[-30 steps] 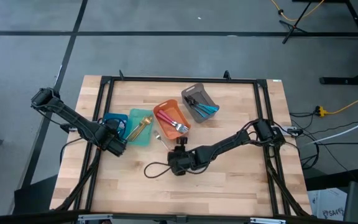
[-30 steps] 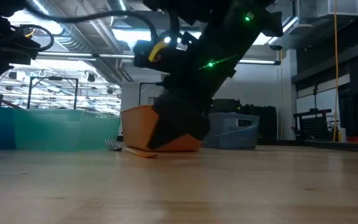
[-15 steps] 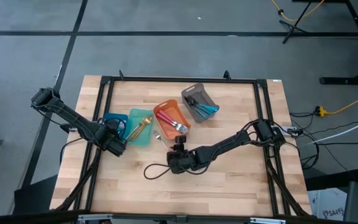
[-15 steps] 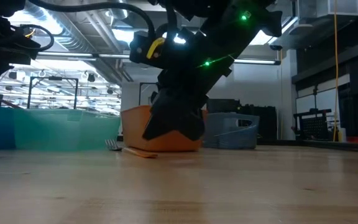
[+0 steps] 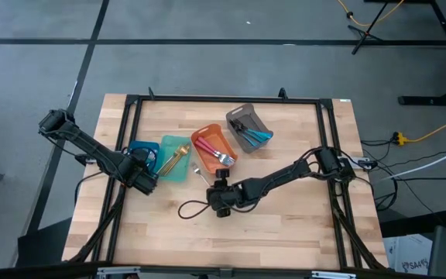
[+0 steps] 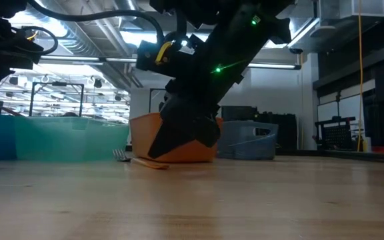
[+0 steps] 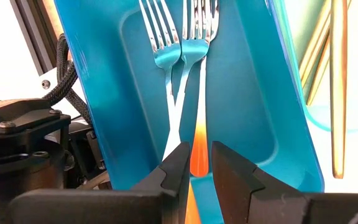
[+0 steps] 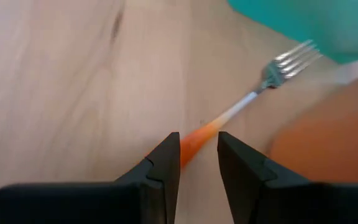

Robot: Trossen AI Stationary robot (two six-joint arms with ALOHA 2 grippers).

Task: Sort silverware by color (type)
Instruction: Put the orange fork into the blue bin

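An orange-handled fork sits between the fingers of your right gripper.

Your right gripper is low over the wooden table, just in front of the orange bin, and its fingers straddle the handle of an orange-handled fork lying flat on the wood, tines toward the teal bin; you cannot tell whether the pads actually touch it. Your left gripper is at the blue bin on the table's left side, hovering part open above three forks that lie inside. Gold pieces lie in the teal bin, red and pink ones in the orange bin, blue ones in the grey bin.
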